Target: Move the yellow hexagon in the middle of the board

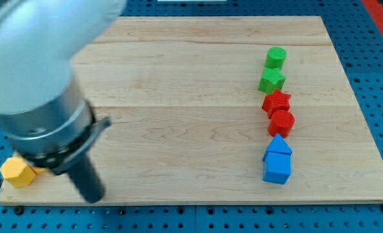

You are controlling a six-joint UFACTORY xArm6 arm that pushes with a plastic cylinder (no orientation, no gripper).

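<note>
The yellow hexagon [17, 171] sits at the board's bottom left corner, partly over the board's left edge. A second yellow piece [41, 170] peeks out just right of it, mostly hidden behind the arm. My tip [94, 198] is the lower end of the dark rod, near the board's bottom edge, to the right of the yellow hexagon and a short gap from it. The large blurred arm body [35, 71] fills the view's top left.
A column of blocks stands at the view's right: a green cylinder [276, 57], a green star [271, 81], a red star [277, 101], a red cylinder [282, 122], a blue triangle block [278, 145] and a blue cube [277, 168]. The wooden board [178, 116] lies on a blue pegboard.
</note>
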